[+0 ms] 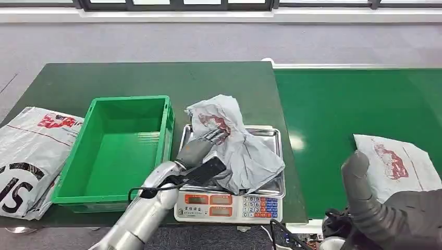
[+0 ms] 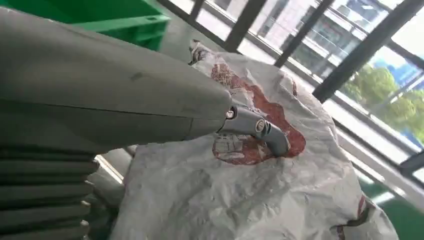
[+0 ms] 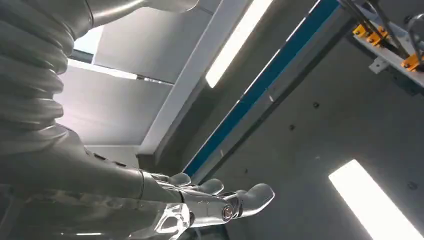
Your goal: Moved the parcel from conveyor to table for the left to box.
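Left hand (image 1: 208, 139) rests its fingers on the crumpled parcel (image 1: 234, 148) lying on the scale tray (image 1: 271, 136); grip uncertain; green box (image 1: 117, 151) just beside, toward the table's left edge; right hand (image 3: 220, 200) empty, fingers extended.

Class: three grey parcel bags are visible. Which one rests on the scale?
The crumpled parcel under the left hand; the others lie flat on the table's left edge and the conveyor.

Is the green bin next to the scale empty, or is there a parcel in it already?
Empty. The head view shows the green bin's bare floor; the crumpled grey parcel lies on the scale's tray, with the left hand on it.
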Controlling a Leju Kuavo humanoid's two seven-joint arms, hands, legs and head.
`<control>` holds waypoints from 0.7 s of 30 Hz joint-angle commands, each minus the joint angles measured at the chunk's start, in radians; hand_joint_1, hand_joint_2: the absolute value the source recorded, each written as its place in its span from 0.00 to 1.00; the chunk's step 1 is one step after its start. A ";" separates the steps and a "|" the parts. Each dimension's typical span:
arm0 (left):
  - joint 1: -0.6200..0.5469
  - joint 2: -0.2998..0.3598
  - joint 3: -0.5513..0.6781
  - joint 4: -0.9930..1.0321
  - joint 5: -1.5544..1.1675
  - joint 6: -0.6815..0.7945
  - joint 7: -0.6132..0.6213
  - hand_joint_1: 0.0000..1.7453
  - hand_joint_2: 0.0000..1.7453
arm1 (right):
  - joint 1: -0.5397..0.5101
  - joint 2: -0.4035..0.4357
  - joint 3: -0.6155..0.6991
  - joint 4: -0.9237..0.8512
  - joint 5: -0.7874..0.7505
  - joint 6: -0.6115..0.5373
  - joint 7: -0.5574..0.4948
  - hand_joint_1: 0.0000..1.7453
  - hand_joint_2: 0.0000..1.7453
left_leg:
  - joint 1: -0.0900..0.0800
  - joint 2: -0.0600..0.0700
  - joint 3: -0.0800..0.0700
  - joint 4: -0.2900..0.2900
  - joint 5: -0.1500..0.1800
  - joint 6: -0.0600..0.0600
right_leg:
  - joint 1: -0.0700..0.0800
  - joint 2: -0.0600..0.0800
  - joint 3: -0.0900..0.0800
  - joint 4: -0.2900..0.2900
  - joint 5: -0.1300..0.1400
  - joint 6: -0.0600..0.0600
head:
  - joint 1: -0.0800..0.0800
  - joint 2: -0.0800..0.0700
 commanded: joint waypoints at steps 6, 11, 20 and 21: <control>-0.179 -0.049 -0.159 0.296 0.009 -0.022 -0.011 0.00 1.00 | -0.029 -0.009 0.019 0.099 -0.024 -0.004 -0.001 0.00 1.00 | 0.001 0.003 0.000 -0.003 0.002 -0.001 | 0.001 -0.001 -0.001 -0.003 0.002 -0.002 | 0.000 0.000; -0.250 -0.164 -0.206 0.393 0.029 -0.020 -0.002 0.00 1.00 | -0.044 0.008 0.036 0.138 -0.031 -0.004 -0.001 0.00 1.00 | 0.001 -0.003 -0.003 0.000 0.002 0.000 | 0.002 -0.006 -0.001 -0.001 0.001 -0.001 | 0.000 0.000; -0.275 -0.182 -0.278 0.411 0.069 -0.048 -0.017 1.00 1.00 | -0.034 0.002 0.031 0.159 -0.037 -0.004 -0.001 0.00 1.00 | 0.000 0.001 -0.001 0.000 0.001 0.000 | 0.000 -0.001 -0.001 -0.001 0.001 0.000 | 0.000 0.000; -0.277 -0.182 -0.281 0.417 0.072 -0.043 -0.018 1.00 1.00 | -0.028 0.002 0.029 0.157 -0.033 -0.004 -0.001 0.00 1.00 | 0.000 0.001 -0.001 -0.002 0.002 0.000 | 0.000 -0.003 -0.001 -0.002 0.002 -0.001 | 0.000 0.000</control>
